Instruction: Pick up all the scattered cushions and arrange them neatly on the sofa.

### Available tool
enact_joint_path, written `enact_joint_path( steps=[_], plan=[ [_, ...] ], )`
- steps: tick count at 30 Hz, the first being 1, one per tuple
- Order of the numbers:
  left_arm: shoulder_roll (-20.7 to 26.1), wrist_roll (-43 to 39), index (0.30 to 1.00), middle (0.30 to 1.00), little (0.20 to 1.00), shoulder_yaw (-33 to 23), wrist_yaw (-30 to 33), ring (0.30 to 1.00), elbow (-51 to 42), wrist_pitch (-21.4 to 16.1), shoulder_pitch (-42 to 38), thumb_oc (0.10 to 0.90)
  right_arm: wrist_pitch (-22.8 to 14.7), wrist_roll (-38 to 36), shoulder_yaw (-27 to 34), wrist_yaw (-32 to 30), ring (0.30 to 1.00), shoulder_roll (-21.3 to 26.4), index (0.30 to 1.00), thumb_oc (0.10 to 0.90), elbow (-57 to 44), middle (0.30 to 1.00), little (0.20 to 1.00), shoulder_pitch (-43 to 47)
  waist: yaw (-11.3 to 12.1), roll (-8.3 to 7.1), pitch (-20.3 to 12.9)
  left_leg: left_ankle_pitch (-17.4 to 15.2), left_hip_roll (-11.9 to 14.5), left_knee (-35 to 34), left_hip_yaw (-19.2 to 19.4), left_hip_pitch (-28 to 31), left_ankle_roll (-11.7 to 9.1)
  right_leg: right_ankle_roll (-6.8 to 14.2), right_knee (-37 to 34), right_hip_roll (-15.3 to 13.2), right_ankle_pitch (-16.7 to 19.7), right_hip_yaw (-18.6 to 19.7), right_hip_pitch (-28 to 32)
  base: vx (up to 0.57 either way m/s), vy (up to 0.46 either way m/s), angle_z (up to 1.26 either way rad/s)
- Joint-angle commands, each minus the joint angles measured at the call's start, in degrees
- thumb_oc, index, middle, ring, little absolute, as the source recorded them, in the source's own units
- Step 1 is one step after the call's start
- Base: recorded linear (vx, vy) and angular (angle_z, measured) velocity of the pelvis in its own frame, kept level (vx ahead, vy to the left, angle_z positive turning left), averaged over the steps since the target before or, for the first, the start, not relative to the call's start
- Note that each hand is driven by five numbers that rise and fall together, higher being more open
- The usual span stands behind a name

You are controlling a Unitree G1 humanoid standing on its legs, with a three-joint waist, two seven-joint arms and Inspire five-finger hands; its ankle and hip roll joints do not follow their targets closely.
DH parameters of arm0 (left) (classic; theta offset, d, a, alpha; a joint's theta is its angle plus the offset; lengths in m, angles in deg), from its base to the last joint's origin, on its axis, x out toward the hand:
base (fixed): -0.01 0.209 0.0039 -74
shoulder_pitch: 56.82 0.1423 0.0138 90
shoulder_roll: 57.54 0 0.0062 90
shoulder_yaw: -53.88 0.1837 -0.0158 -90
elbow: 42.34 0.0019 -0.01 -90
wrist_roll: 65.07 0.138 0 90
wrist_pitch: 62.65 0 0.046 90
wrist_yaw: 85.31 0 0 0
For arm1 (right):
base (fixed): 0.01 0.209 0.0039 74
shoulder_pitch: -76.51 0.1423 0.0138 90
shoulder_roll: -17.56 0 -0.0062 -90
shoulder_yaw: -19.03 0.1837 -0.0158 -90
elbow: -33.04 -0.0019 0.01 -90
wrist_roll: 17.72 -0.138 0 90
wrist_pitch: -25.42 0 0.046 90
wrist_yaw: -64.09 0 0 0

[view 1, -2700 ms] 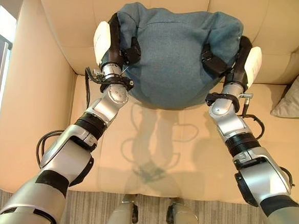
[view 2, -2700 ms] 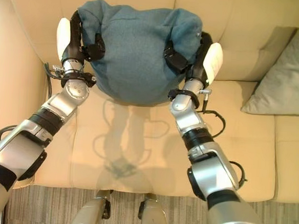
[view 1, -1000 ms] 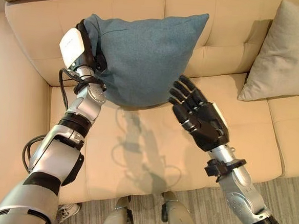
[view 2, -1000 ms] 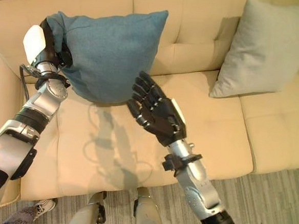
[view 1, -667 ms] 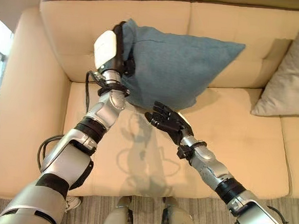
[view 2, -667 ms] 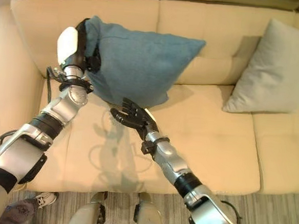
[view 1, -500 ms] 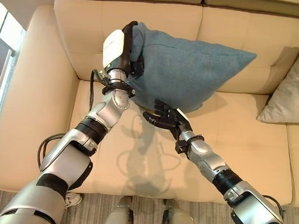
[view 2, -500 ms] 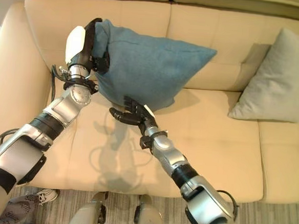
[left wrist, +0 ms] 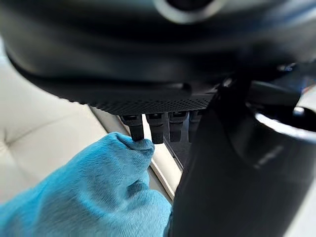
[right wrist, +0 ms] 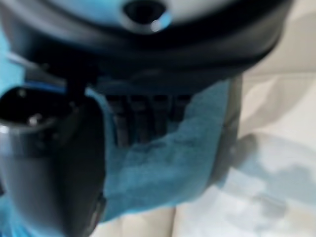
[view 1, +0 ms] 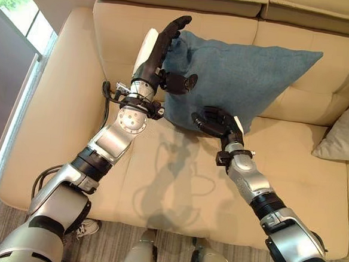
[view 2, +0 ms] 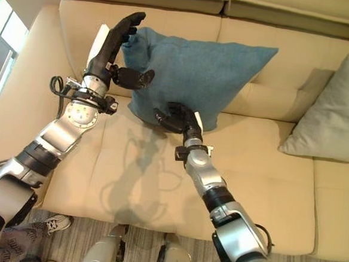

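R hand [view 1: 218, 123] nearest, palm facing left over seat of cream sofa [view 1: 176, 185], fingers in front of lower front face of blue cushion [view 1: 238, 75]. Not a firm clasp; in R wrist view blue cloth lies just past the fingers [right wrist: 143, 118], no pinch seen, so relaxed-open.

Just beyond R hand & up to its left: L hand [view 1: 159, 55] raised against cushion's left end. Fingers straight, pointing up along the fabric edge toward the backrest; thumb [view 1: 181, 82] sticking out sideways across the cushion's front face. In L wrist view, fingertips [left wrist: 148, 129] rest on a bunched blue corner, not wrapped round it. Released, flat contact only.

Cushion itself: leaning upright against sofa backrest, bottom edge at the seat/back crease right behind R hand, right corner pointing away from both hands along the backrest. Left top corner by L fingertips.

Further off to the right of R hand, well apart from blue cushion: grey cushion [view 2: 334, 118] propped against backrest on next seat section.

Beyond L hand, past sofa armrest: window [view 1: 18, 6] w/ greenery outside. Near bottom, under L arm: a person's shoe [view 2: 54, 223] on striped carpet [view 1: 112, 249].
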Motion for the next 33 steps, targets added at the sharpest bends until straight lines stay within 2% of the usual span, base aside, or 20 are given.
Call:
enact_joint_path(
  steps=[1, 4, 7, 11, 13, 18, 24, 28, 30, 33],
  plan=[
    [1.14, -1.72, 0.9, 0.9, 0.9, -3.88, -1.64, 0.9, -1.91, -8.09, 2.09, 0.8, -6.22, 1.54, 4.66, -0.99, 0.9, 2.35, 0.9, 0.8, -6.48, 0.9, 0.9, -1.76, 0.65, -0.81, -11.52, -10.42, -1.94, 0.05, 1.56, 5.41, 0.57, 2.95, 0.31, 0.86, -11.25, 0.06, 6.81, 0.03, -0.003, 0.09],
    [2.8, -2.57, 0.9, 0.9, 0.9, -6.71, -2.54, 0.9, -5.05, -9.15, 6.84, 0.8, -6.5, 1.68, 6.57, 0.39, 0.9, 1.93, 0.9, 0.8, -8.52, 0.9, 0.9, -5.84, 1.0, -1.12, -12.73, -10.72, -1.92, 0.05, 1.41, 6.34, 0.52, 2.99, 0.31, 0.78, -11.42, -0.18, 7.77, 0.05, -0.007, 0.08],
    [1.43, -2.31, 0.9, 0.9, 0.9, -13.39, 0.2, 0.9, -8.42, -11.15, 14.56, 0.8, -6.69, 5.38, 8.19, 1.02, 0.9, 2.51, 0.9, 0.8, -11.51, 0.9, 0.9, -10.37, 1.32, -1.7, -14.17, -10.91, -1.95, 0.05, 1.29, 7.12, 0.49, 2.92, 0.31, 0.75, -11.65, -0.49, 8.58, 0.02, -0.014, 0.02],
    [3.35, -2.64, 0.9, 0.9, 0.9, -21.09, 1.21, 0.9, -12.86, -12.43, 22.88, 0.8, -6.43, 7.74, 11.28, 1.79, 0.9, 3.91, 0.9, 0.8, -12.33, 0.9, 0.9, -15.16, 2.11, -2.15, -16.01, -11.15, -2.04, 0.05, 1.04, 8.03, 0.45, 2.78, 0.31, 0.61, -11.79, -1.05, 9.86, 0.02, -0.007, -0.01],
    [3.66, -3.84, 0.9, 0.9, 0.9, -24.48, 0.49, 0.9, -14.06, -12.92, 27.84, 0.8, -6.27, 8.36, 13.3, 2.55, 0.9, 4.81, 0.9, 0.8, -14.13, 0.9, 0.9, -17.85, 2.47, -2.3, -16.47, -11.24, -2.08, 0.05, 0.9, 8.43, 0.5, 2.72, 0.31, 0.55, -11.85, -1.31, 10.35, 0.01, 0.002, 0.02],
    [0.91, -7.01, 0.9, 0.9, 0.9, -31.81, -4.89, 0.9, -15.05, -12.42, 42.24, 0.8, -6.56, 9.04, 21.13, 5.52, 0.9, 6.5, 0.9, 0.8, -23.21, 0.9, 0.9, -26.98, 2.65, -2.38, -18.17, -11.79, -2.32, 0.05, 0.41, 9.64, 0.84, 2.69, 0.31, 0.34, -12.33, -1.64, 11.6, 0.0, 0.002, 0.01],
    [-1.69, -10.16, 0.9, 0.9, 0.9, -35.94, -11.83, 0.9, -14.39, -11.98, 54.45, 0.8, -8.95, 7.44, 30.79, 6.42, 0.9, 6.4, 0.9, 0.8, -28.19, 0.9, 0.9, -33.23, 2.7, -2.66, -18.93, -12.17, -2.41, 0.05, 0.29, 10.0, 1.17, 2.7, 0.31, 0.15, -12.21, -1.5, 11.68, 0.0, 0.0, 0.0],
    [-5.2, -9.27, 0.9, 0.9, 0.9, -36.62, -11.87, 0.9, -11.19, -11.3, 59.63, 0.8, -9.1, 10.57, 35.71, 4.59, 0.9, 5.57, 0.9, 0.8, -28.05, 0.9, 0.9, -38.93, 2.53, -3.22, -19.22, -12.28, -2.32, 0.05, 0.37, 9.81, 1.29, 2.67, 0.31, 0.3, -12.06, -1.42, 11.33, -0.01, -0.002, 0.0],
    [-7.28, -9.86, 0.9, 0.9, 0.9, -36.77, -11.62, 0.9, -7.82, -10.71, 61.38, 0.8, -8.74, 12.36, 38.0, 2.83, 0.9, 5.04, 0.9, 0.8, -24.67, 0.9, 0.9, -41.78, 2.33, -3.58, -19.02, -12.14, -2.29, 0.05, 0.37, 9.59, 1.28, 2.65, 0.31, 0.4, -11.94, -1.44, 11.07, -0.03, -0.022, -0.01],
    [-8.63, -9.24, 0.9, 0.9, 0.9, -37.49, -10.69, 0.9, -1.29, -10.38, 63.19, 0.8, -6.18, 21.41, 41.11, -3.78, 0.9, 6.98, 0.9, 0.8, -14.71, 0.9, 0.9, -45.19, 2.18, -3.96, -18.83, -12.24, -2.19, 0.05, 0.27, 9.42, 1.26, 2.73, 0.31, 0.57, -12.02, -1.62, 11.01, -0.03, -0.015, -0.01]
  ],
)
